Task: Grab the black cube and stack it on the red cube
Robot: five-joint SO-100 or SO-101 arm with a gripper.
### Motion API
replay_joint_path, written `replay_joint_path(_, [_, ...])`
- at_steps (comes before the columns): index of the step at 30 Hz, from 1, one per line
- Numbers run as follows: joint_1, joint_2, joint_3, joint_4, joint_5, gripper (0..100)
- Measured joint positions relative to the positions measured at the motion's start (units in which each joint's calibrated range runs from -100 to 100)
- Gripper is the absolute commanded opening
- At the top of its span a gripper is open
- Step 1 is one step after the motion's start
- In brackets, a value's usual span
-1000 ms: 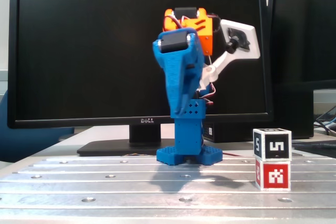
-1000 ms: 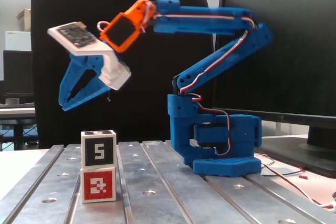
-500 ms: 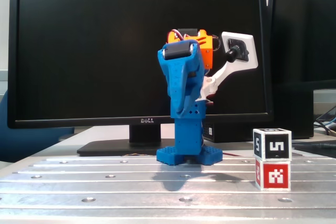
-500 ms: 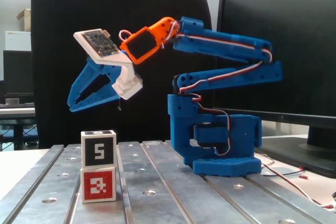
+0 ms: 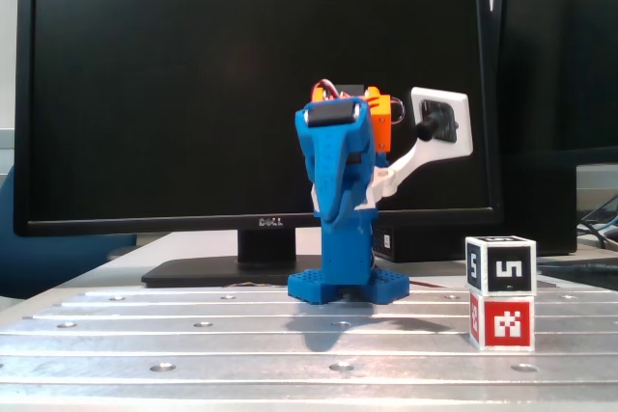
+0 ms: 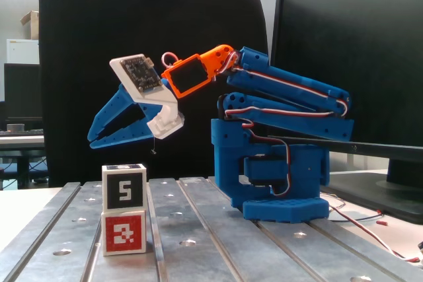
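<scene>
The black cube (image 6: pixel 123 186) sits squarely on top of the red cube (image 6: pixel 124 232), the two forming a neat stack on the metal tabletop (image 6: pixel 198 242). In both fixed views the stack stands apart from the arm's blue base (image 6: pixel 281 183): to the left of the base in the side-on fixed view, and to the right of it in a fixed view facing the monitor (image 5: pixel 154 94), where the black cube (image 5: pixel 500 264) again rests on the red cube (image 5: pixel 502 321).

The claw (image 6: pixel 96 138) hangs in the air off to one side of the stack and touches neither cube. Its blue fingers (image 6: pixel 119 113) are slightly apart at the tips and hold nothing. The arm (image 6: pixel 291 94) is folded low over its base, with the orange wrist piece (image 6: pixel 195 72) and a white camera mount (image 6: pixel 142 77) just behind the claw.
</scene>
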Motion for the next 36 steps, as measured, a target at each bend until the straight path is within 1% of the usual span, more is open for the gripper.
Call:
replay_joint_path(15, [0.0, 0.0, 5.34, 0.26, 0.05, 1])
replay_joint_path(22, [0.15, 0.0, 5.34, 7.91, 0.05, 1])
replay_joint_path(29, [0.89, 0.0, 5.34, 9.54, 0.05, 1])
replay_joint_path(36, [0.0, 0.0, 5.34, 13.75, 0.05, 1])
